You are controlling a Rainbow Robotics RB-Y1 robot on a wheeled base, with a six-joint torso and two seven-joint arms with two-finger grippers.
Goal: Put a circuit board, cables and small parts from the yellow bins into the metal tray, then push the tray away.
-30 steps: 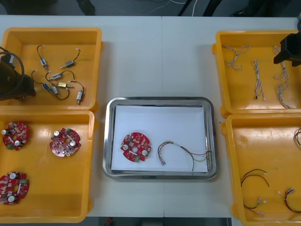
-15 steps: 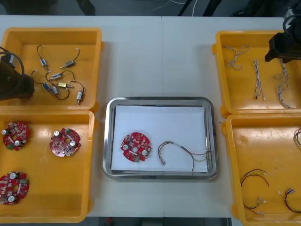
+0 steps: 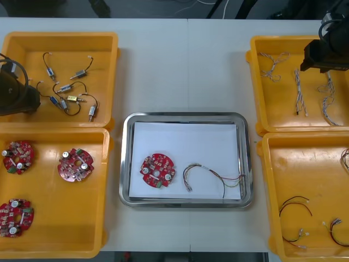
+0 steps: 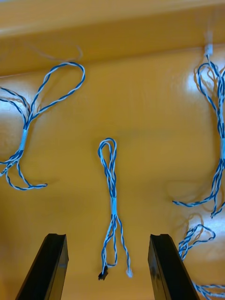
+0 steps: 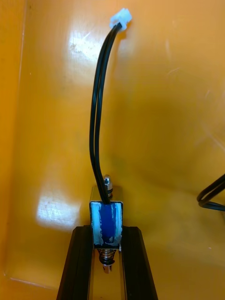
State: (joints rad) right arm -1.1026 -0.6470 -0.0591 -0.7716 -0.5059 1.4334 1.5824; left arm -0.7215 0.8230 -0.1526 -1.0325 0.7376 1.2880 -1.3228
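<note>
My left gripper [image 5: 107, 257] is shut on a small metal part [image 5: 107, 220] with a blue body. The part's black wires [image 5: 96, 117] rise to a white plug over the orange bin floor. In the front view the left arm [image 3: 13, 93] sits at the far left bin's outer edge. My right gripper [image 4: 107, 267] hangs open over the far right bin [image 3: 256, 82]. A twisted blue and white cable [image 4: 111, 197] lies on the floor between its fingers, apart from them. The metal tray [image 3: 185, 115] holds a red circuit board [image 3: 157, 170] and a thin cable [image 3: 210, 171].
Several more small metal parts [image 3: 68, 95] lie in the far left bin [image 3: 103, 41]. Three circuit boards [image 3: 75, 165] lie in the near left bin. Other twisted cables [image 4: 28, 122] lie beside the right fingers. The near right bin [image 3: 267, 191] holds black and coloured cables [image 3: 294, 203].
My left gripper has shut on the small metal part. The right arm has moved left across the far right bin, its fingers still open.
</note>
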